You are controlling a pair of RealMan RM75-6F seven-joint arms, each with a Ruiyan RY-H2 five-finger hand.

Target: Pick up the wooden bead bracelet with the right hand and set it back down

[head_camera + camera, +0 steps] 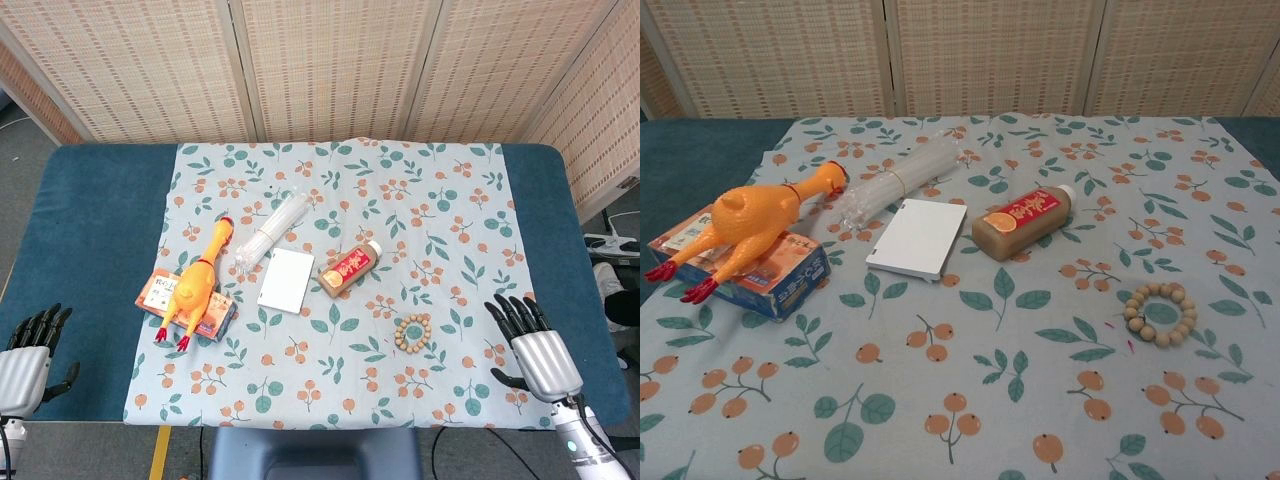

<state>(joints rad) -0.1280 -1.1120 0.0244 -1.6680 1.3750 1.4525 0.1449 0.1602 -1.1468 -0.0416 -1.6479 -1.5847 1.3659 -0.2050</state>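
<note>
Bracelet lies untouched on the bench
My right robot hand point(535, 345) rests released, wooden bead bracelet point(412, 332) just to its left

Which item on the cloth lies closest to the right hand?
The wooden bead bracelet, a small ring of beads just left of the right hand. The lying bottle and white card sit farther away.

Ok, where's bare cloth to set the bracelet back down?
Bare cloth lies all around the bracelet: between it and the right hand, and along the near edge. Also free beyond the bottle. Crowded at left: rubber chicken, box, white card, straws.
</note>
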